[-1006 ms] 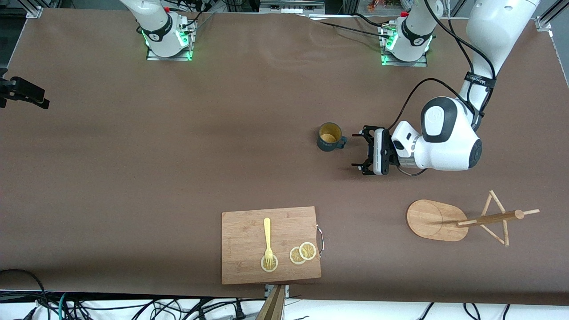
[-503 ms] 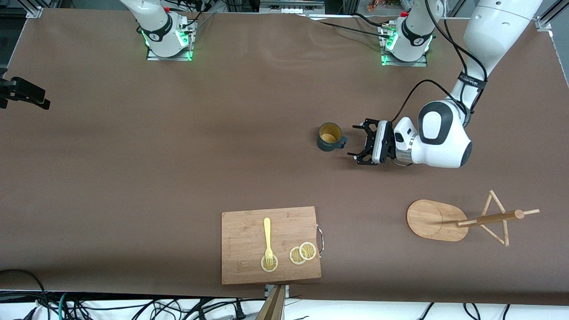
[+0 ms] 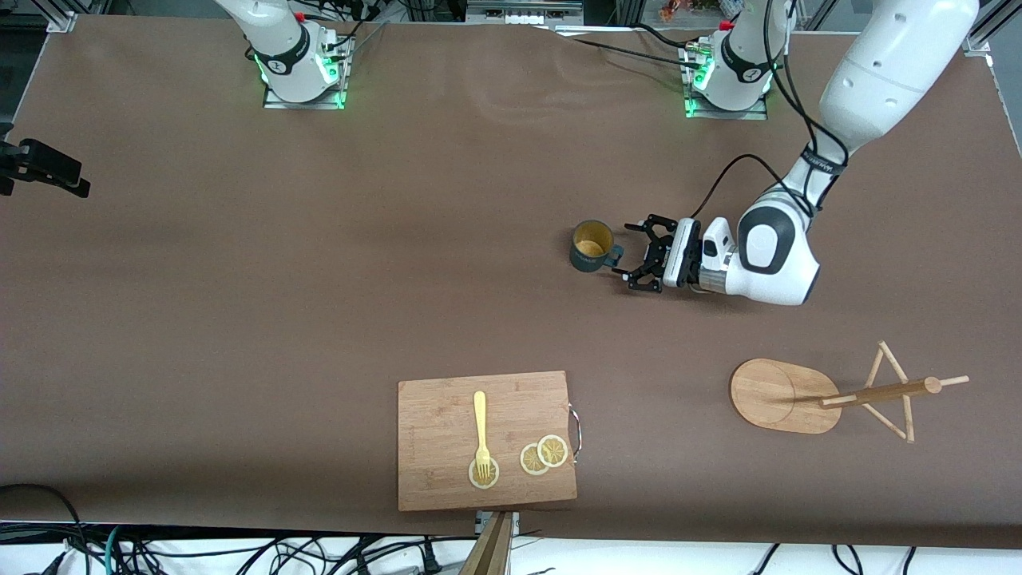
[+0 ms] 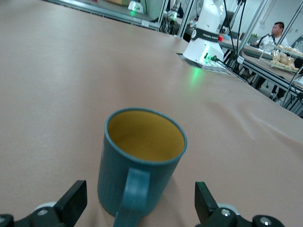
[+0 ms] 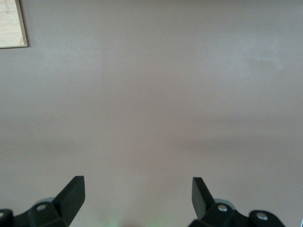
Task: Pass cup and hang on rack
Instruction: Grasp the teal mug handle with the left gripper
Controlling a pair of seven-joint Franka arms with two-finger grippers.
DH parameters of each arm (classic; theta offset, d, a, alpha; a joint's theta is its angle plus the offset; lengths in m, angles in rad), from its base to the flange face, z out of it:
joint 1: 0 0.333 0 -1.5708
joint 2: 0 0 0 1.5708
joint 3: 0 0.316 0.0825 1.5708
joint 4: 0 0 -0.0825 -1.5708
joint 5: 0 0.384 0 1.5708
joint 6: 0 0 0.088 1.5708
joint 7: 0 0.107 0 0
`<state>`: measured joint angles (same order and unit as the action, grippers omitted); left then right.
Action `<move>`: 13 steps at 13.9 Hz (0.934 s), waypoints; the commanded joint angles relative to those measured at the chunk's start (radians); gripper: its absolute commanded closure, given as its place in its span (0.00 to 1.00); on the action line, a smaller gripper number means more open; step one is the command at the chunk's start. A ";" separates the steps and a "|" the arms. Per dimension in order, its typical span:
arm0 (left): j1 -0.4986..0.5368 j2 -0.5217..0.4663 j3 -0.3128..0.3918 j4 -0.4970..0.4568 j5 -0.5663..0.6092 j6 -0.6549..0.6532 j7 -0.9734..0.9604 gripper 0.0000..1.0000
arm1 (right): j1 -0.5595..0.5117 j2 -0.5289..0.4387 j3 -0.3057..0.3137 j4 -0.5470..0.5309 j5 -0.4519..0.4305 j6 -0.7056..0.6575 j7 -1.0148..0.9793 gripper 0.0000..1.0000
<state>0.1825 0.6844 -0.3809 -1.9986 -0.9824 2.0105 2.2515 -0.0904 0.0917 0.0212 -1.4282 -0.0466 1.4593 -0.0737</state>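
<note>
The dark teal cup [image 3: 592, 247] stands upright on the brown table, its handle turned toward the left gripper. My left gripper [image 3: 629, 251] is low and level beside it, open, with a finger on each side of the handle and not touching it. In the left wrist view the cup [image 4: 142, 151] fills the middle and its handle runs down between the open gripper [image 4: 138, 198]. The bamboo rack [image 3: 770, 395] stands nearer the front camera, toward the left arm's end. My right gripper [image 5: 137, 196] is open and empty over bare table and is at the left edge of the front view.
A wooden cutting board [image 3: 447, 431] lies near the table's front edge with a yellow fork [image 3: 481, 427] and lemon slices [image 3: 543, 455] on it. Its corner shows in the right wrist view [image 5: 10, 23]. My black right gripper sticks in at the front view's left edge.
My left gripper has moved across the table toward the cup, and its open fingers now flank the handle. The cup and the rack have not moved.
</note>
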 commanded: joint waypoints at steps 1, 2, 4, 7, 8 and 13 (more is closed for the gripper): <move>0.029 0.029 -0.010 0.014 -0.032 -0.009 0.071 0.04 | -0.012 -0.009 0.003 -0.009 0.022 0.009 0.011 0.00; 0.032 0.040 -0.012 0.014 -0.032 -0.010 0.076 0.13 | -0.012 -0.009 0.003 -0.009 0.025 0.009 0.011 0.00; 0.032 0.047 -0.012 0.015 -0.033 -0.010 0.106 0.42 | -0.012 -0.009 0.003 -0.009 0.027 0.009 0.011 0.00; 0.031 0.075 -0.012 0.017 -0.058 -0.009 0.108 0.47 | -0.012 -0.009 0.003 -0.008 0.027 0.009 0.011 0.00; 0.029 0.076 -0.012 0.017 -0.061 -0.007 0.108 0.53 | -0.011 -0.009 0.003 -0.008 0.025 0.009 0.011 0.00; 0.034 0.078 -0.012 0.017 -0.084 -0.013 0.105 0.93 | -0.012 -0.009 0.003 -0.008 0.025 0.009 0.009 0.00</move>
<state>0.2050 0.7533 -0.3845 -1.9917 -1.0256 2.0102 2.3207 -0.0907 0.0918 0.0211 -1.4282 -0.0417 1.4605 -0.0735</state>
